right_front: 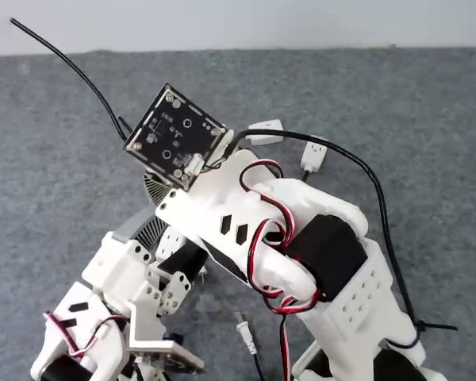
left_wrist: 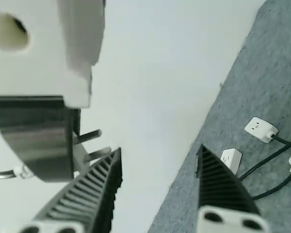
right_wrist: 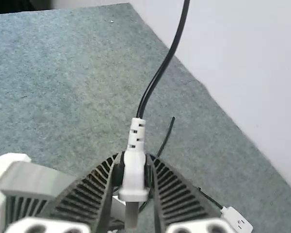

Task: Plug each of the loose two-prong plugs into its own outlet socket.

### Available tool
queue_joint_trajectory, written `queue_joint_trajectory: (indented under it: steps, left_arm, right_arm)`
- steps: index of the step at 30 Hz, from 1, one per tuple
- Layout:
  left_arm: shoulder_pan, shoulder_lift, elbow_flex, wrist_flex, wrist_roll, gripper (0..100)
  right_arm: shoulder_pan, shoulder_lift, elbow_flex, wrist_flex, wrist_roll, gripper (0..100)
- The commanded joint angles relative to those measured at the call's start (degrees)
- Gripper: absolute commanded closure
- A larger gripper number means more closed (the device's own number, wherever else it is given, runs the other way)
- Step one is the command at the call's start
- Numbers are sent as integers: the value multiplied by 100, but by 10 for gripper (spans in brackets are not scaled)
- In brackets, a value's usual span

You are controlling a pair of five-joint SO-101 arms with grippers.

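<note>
My right gripper (right_wrist: 135, 158) is shut on a white two-prong plug (right_wrist: 133, 170) whose black cord (right_wrist: 160, 73) runs away over the carpet. In the left wrist view, the plug's two metal prongs (left_wrist: 87, 138) stick out in the air close to one finger of my open left gripper (left_wrist: 159, 151), which holds nothing. Two white outlet sockets (right_front: 266, 131) (right_front: 313, 155) lie on the carpet beyond the arms; they show again as socket (left_wrist: 260, 128) and socket (left_wrist: 230, 158). A second loose plug (right_front: 244, 329) lies on the carpet near the front, between the arm bases.
Grey carpet (right_front: 428, 119) covers the table, with a white wall (right_front: 301, 24) behind it. Black cords (right_front: 373, 190) trail from the sockets past the right arm. A thin black wire (right_front: 63, 59) runs off to the back left.
</note>
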Motion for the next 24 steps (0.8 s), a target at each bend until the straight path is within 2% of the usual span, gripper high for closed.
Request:
queue_joint_trajectory:
  steps: [1,10,13,17,24]
  left_arm:
    - [18,-97,-198,-185,-53,761]
    - [501,-97,-382,-158,-53,761]
    - [589,-97,-585,-141,-53,761]
    - [607,-97,-866,141,-62,761]
    - [580,-97,-936,220,-589,761]
  right_arm:
    - [-101,-242,-413,154,185,991]
    - [-462,-154,-527,259,237,991]
    - [-673,-136,-589,295,545,991]
    - [-840,-92,-809,426,545,991]
    - [-857,-145,-835,646,580,991]
